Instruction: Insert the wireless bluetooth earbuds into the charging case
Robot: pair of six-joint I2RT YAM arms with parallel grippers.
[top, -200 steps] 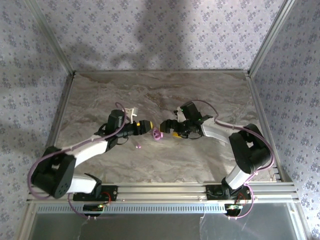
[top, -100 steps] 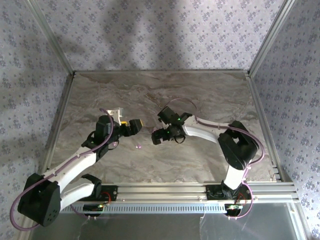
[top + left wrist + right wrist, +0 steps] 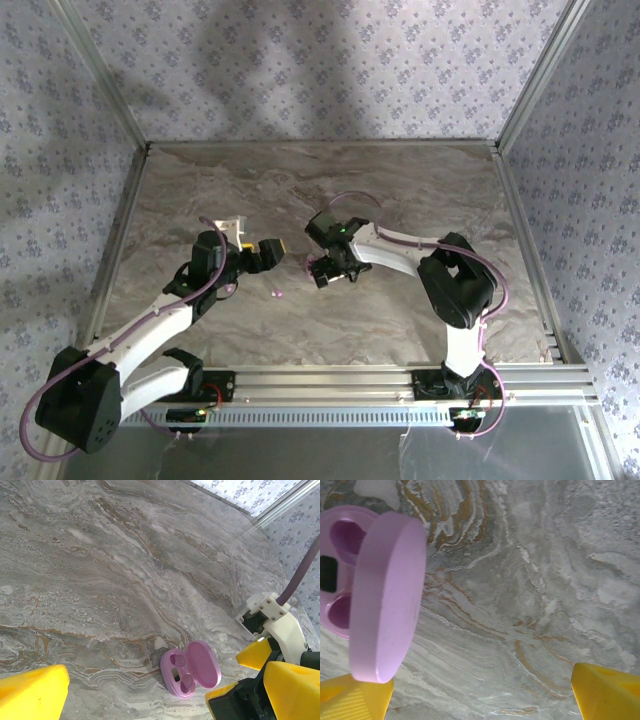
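L gripper [image 3: 278, 252] wide open, R gripper [image 3: 480, 692] wide, beside open pink case [image 3: 380, 595]

pink charging case [image 3: 385, 595] seen open at left on marble table [image 3: 520, 580], lid raised, two wells exposed, right gripper [image 3: 480, 695] spread wide, yellow fingertips [image 3: 605, 690] seen at bottom corners

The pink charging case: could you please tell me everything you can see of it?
The pink charging case is a small glossy oval clamshell, plastic by its look, lying on the marble table with its lid hinged open and standing up. The base shows two hollow wells, both apparently empty, with a small dark rectangle between them. The lid's edge sits right by one yellow finger of the open right gripper; whether they touch is unclear.
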